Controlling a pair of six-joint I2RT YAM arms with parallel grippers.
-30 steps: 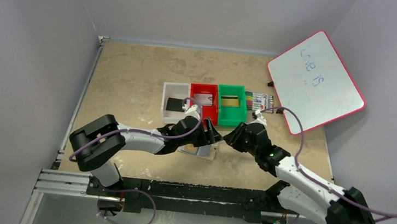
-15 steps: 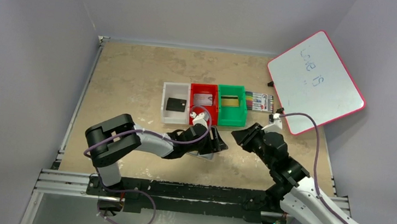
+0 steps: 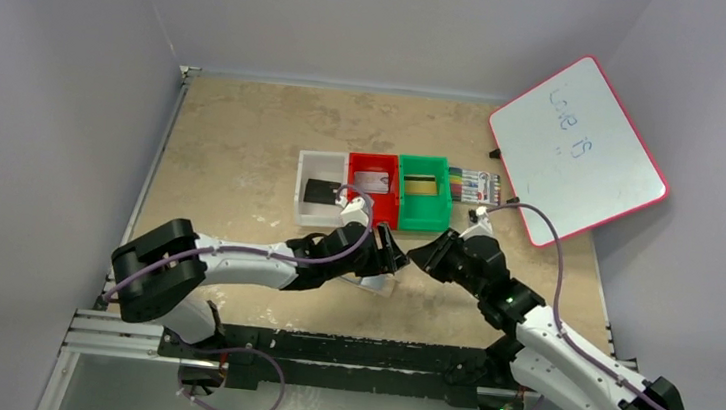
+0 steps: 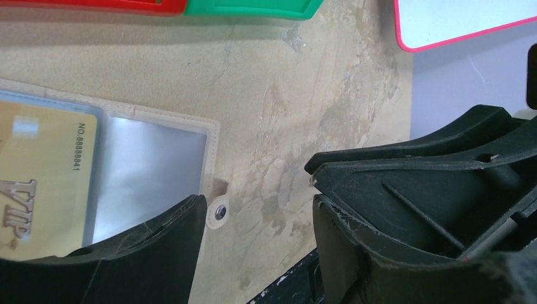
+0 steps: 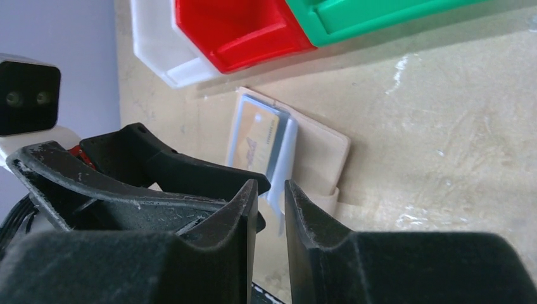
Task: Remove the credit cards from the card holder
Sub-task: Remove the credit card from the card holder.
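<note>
card holder (image 5: 320, 155) lies opened flat on the counter (image 3: 243, 153), just in front of the row of bins and between my two hands. from the left wrist view i read a gold card (image 4: 44, 183) with "vip" and a number printed on it, sitting in one clear pocket. the pocket beside it shows only a grey sheen. the little snap tab (image 4: 220, 212) sticks out past the tan edge. my left hand (image 4: 256, 196) is spread wide and low over that edge. one finger covers the holder's near corner right by the tab, the other sits over bare counter, and i cannot tell whether either touches. my right hand (image 5: 271, 190) comes in from the other side with its fingers drawn nearly together, only a thin slit between them. a pale clear leaf of the holder runs toward that slit, and i cannot tell whether it is nipped. from the top view the two hands nearly meet tip to tip above the holder. behind them stand the white bin (image 3: 323, 161), red bin (image 3: 385, 217) and green bin (image 3: 423, 223), each with a flat item inside. right of those come a marker pack (image 3: 474, 186) and a tilted whiteboard (image 3: 577, 150).
</note>
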